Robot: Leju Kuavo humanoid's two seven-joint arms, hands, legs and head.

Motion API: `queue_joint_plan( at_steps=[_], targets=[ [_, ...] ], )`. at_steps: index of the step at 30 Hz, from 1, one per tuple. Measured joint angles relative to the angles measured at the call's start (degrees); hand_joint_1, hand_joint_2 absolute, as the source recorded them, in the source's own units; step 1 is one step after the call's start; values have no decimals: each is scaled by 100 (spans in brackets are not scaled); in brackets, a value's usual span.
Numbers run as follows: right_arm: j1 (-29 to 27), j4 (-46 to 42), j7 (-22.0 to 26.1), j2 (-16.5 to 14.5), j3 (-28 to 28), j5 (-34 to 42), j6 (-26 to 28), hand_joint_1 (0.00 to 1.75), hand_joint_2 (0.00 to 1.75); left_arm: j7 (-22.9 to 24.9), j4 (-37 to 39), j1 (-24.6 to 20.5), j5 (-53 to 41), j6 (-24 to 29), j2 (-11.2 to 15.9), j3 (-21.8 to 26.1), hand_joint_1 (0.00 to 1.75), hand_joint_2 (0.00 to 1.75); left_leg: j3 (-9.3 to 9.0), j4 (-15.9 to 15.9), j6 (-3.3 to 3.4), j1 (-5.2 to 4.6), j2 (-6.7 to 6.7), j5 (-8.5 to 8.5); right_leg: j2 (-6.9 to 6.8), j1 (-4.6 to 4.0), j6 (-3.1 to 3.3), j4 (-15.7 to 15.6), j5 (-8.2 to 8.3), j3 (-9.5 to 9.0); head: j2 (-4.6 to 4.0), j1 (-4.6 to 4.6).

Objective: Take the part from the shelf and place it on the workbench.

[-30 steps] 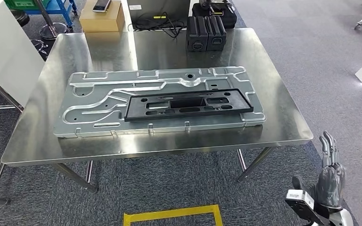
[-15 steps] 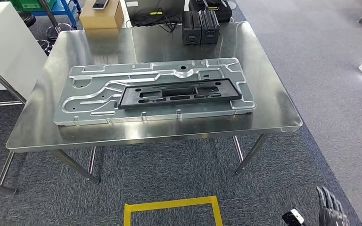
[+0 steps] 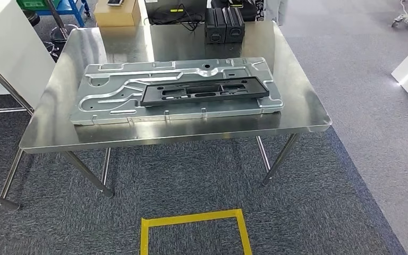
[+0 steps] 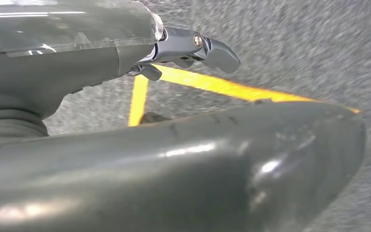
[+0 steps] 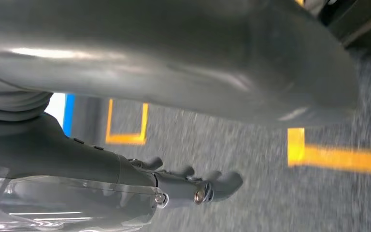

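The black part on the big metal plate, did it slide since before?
No. The black part lies on the same spot of the metal plate, between the same ridges. The whole picture has shifted, table included, so the camera moved.

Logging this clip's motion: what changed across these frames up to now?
The whole head view shifted, so the camera moved, not the table's contents. The right hand, raised at lower right a second ago, has dropped beside the body, holding nothing. The black frame still lies on the metal panel on the workbench.
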State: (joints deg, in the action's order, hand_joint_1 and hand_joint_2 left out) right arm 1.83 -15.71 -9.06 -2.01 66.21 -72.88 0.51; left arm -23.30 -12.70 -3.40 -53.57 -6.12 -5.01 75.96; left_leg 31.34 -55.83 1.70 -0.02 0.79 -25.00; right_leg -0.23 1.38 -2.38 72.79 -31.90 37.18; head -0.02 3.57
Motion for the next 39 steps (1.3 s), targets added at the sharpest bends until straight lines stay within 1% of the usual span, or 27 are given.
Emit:
queue_joint_plan(
  at_steps=[2, 4, 5, 7, 8, 10, 12, 13, 14, 15, 17, 19, 20, 22, 23, 24, 25, 27, 28, 29, 30, 31, 33, 35, 36, 38, 39],
  targets=[
    [71, 84, 51, -43, 110, 97, 0, 0, 0, 70, 0, 4, -74, 1, -4, -52, 0, 0, 156, -63, -48, 1, -7, 93, 7, 25, 2, -743, 220, -604, 0, -1],
    [130, 136, 86, -71, 226, 217, 18, 0, 0, 122, 2, 11, -169, -1, -15, -106, 0, 0, 256, -117, -123, 2, -12, 175, 24, 2, 42, -1512, 163, -1106, 0, 1],
    [147, 155, 97, -85, 287, 269, 25, 0, 0, 140, 3, 13, -218, -5, -21, -142, 0, 0, 280, -125, -164, 12, -12, 218, 30, -26, 73, -1687, 109, -1192, 0, 2],
    [156, 192, 109, -109, 394, 327, 25, 0, 0, 158, 5, 18, -278, -14, -27, -202, 0, 0, 312, -127, -246, 48, -15, 295, 12, -63, 161, -1747, 171, -1147, 0, 1],
    [159, 209, 114, -120, 434, 337, 18, 0, 0, 159, 5, 23, -291, -17, -28, -220, 0, 0, 351, -179, -274, 64, -20, 230, -3, -70, 219, -1757, 233, -1097, 0, 1],
    [167, 240, 128, -139, 484, 332, -7, 0, 0, 158, 7, 30, -299, -22, -29, -253, 0, 0, 501, -576, -302, 85, -30, -227, -34, -72, 319, -1782, 379, -953, 0, 1],
    [172, 263, 145, -153, 512, 317, -33, 0, 0, 157, 7, 28, -302, -33, -31, -288, 0, 0, 680, -1307, -314, 87, -32, -806, -44, -103, 358, -1769, 517, -767, 0, 2],
    [171, 272, 153, -159, 521, 311, -44, 0, 0, 157, 7, 27, -302, -38, -31, -302, 0, 0, 714, -1619, -317, 86, -32, -925, -48, -118, 362, -1755, 584, -667, 0, 1],
    [172, 283, 158, -166, 526, 309, -52, 0, 0, 157, 7, 26, -301, -41, -28, -311, 0, 0, 673, -1787, -314, 84, -32, -902, -51, -132, 362, -1735, 651, -560, 0, 1],
    [172, 292, 163, -173, 529, 307, -59, 0, 0, 157, 7, 24, -298, -41, -24, -317, 0, 0, 535, -1755, -303, 79, -32, -765, -52, -141, 356, -1708, 715, -451, 0, 1],
    [182, 310, 171, -188, 530, 307, -73, 0, 0, 157, 7, 12, -297, -40, -13, -323, 0, 0, -21, -1133, -261, 65, -32, -502, -50, -147, 330, -1640, 827, -259, 0, 2],
    [193, 322, 175, -210, 531, 307, -85, 0, 0, 155, 7, -12, -299, -39, 1, -327, 0, 0, -629, -271, -206, 32, -31, -573, -58, -156, 280, -1573, 916, -155, 0, 2],
    [198, 327, 180, -218, 531, 306, -91, 0, 0, 152, 7, -20, -298, -38, 6, -329, 0, 0, -787, -13, -175, 12, -31, -651, -66, -154, 249, -1557, 962, -136, 0, 2],
    [199, 336, 203, -223, 531, 272, -127, 0, 0, 148, 7, -19, -287, -25, 9, -331, 0, 0, -791, 113, -93, -7, -25, -631, -78, -143, 175, -1569, 1066, -119, 0, 1],
    [201, 340, 223, -223, 531, 241, -156, 0, 0, 148, 7, -17, -282, -18, 8, -331, 0, 0, -751, 128, -45, -4, -13, -566, -64, -130, 144, -1546, 1038, -95, 0, 1],
    [203, 344, 249, -224, 528, 202, -183, 0, 0, 150, 6, -17, -279, -13, 10, -331, 0, 0, -691, 143, 7, 2, -1, -488, -45, -120, 116, -1444, 891, -50, 0, 1],
    [203, 349, 275, -229, 525, 170, -204, 0, 0, 150, 5, -19, -279, -9, 13, -331, 0, 0, -617, 157, 44, 10, 9, -406, -26, -109, 94, -1235, 632, 16, 0, 1],
    [207, 358, 327, -248, 516, 128, -225, 0, 0, 151, 4, -19, -279, 4, 31, -331, 0, 0, -425, 146, 78, -2, 15, -260, -2, -78, 55, -525, -3, 182, 0, 1],
    [209, 364, 347, -261, 512, 117, -234, 0, 0, 151, 4, -17, -278, 13, 46, -331, 0, 0, -320, 133, 73, -9, 15, -189, 0, -65, 34, -161, -181, 235, 0, 1],
    [212, 370, 363, -271, 508, 109, -247, 0, 0, 151, 4, -14, -277, 16, 63, -331, 0, 0, -206, 114, 64, -14, 17, -118, 1, -52, 16, 97, -212, 235, 0, 1],
    [214, 376, 376, -281, 506, 104, -264, 0, 0, 151, 4, -14, -278, 18, 81, -331, 0, 0, -92, 87, 50, -17, 18, -52, 0, -38, 4, 178, -112, 155, 0, 1],
    [218, 382, 385, -291, 504, 102, -282, 0, 0, 151, 4, -15, -284, 19, 103, -331, 0, 0, 17, 55, 34, -17, 17, 10, 0, -24, -1, 54, 49, -25, 0, 1],
    [235, 390, 394, -314, 501, 118, -309, 0, 0, 151, 4, -10, -326, 13, 142, -337, 0, 0, 196, -26, -10, -22, 11, 113, 5, -15, 20, -740, 229, -689, 0, 1],
    [260, 398, 405, -339, 501, 148, -316, 0, 0, 152, 4, -8, -378, 0, 180, -355, 0, 0, 308, -97, -77, -22, 8, 205, 15, -44, 78, -1582, 96, -1271, 0, 2],
    [269, 400, 409, -350, 502, 161, -315, 0, 0, 153, 4, -9, -391, -5, 192, -363, 0, 0, 343, -115, -117, -14, 9, 254, 18, -72, 114, -1793, 36, -1390, 0, 2],
    [271, 408, 412, -377, 502, 176, -316, 0, 0, 154, 4, -10, -406, -8, 220, -372, 0, 0, 402, -137, -193, 18, 4, 313, 3, -90, 205, -1858, 86, -1326, 0, 2],
    [271, 413, 412, -387, 502, 183, -316, 0, 0, 157, 4, -4, -410, -10, 231, -373, 0, 0, 456, -218, -221, 34, -5, 206, -13, -91, 261, -1861, 148, -1266, 0, 1]
  ],
)
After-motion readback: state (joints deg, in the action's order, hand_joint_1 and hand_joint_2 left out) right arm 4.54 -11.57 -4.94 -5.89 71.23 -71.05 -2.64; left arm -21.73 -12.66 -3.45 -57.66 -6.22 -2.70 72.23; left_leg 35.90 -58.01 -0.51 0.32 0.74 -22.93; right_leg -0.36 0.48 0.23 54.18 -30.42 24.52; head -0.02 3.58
